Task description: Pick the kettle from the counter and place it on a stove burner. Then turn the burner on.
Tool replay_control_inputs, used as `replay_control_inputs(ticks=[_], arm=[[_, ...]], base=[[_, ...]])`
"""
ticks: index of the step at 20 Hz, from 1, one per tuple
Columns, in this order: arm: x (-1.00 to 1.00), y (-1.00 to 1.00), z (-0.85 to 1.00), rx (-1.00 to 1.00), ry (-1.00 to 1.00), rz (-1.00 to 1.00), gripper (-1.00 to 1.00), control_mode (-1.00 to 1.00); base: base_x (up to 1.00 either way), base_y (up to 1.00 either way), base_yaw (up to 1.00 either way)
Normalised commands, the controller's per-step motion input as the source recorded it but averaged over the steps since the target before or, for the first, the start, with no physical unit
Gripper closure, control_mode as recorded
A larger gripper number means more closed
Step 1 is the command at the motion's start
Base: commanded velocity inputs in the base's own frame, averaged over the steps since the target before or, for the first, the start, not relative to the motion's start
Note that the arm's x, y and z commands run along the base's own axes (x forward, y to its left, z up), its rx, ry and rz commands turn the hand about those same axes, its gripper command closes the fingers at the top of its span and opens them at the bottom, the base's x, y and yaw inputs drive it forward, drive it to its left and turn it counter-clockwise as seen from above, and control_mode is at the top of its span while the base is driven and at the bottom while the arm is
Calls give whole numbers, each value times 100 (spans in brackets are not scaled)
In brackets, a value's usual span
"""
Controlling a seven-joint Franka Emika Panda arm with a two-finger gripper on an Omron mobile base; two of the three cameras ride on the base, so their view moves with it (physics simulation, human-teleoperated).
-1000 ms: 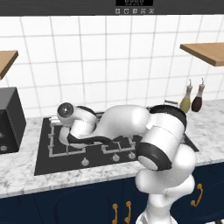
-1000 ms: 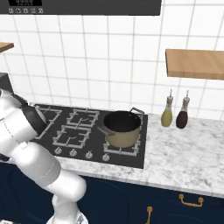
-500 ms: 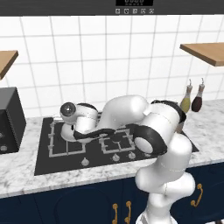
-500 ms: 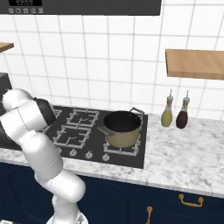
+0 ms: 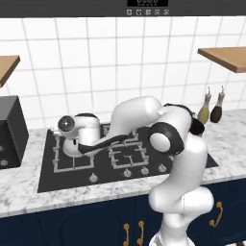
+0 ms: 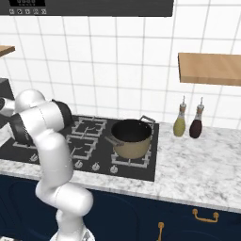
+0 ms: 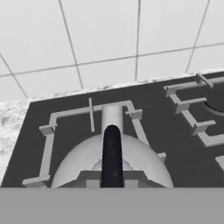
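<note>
The kettle is a pale rounded body low over the left stove burner of the black cooktop. My gripper sits right on top of it, shut on its handle. In the hand view I look straight down on the kettle. Its thin black handle runs up the middle, and the square grey grate of the stove burner frames it. Whether the kettle's base rests on the grate I cannot tell. The marble counter runs along the cooktop's front.
A tan pot stands on the cooktop's right burner. Two bottles stand on the counter by the wall at right. A dark appliance sits left of the cooktop. Knobs line the cooktop's front edge. Wooden shelves hang above.
The hand and kettle have hardly moved over the left burner. The arm's elbow has swung up and towards the wall behind them.
</note>
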Motion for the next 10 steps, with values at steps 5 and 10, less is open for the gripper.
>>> replay_control_inputs(ticks=[5,10], arm=[[0,4,-38,0,0,0,100,-100],[1,0,-4,0,0,0,100,-100]], base=[[0,0,0],[0,0,0]])
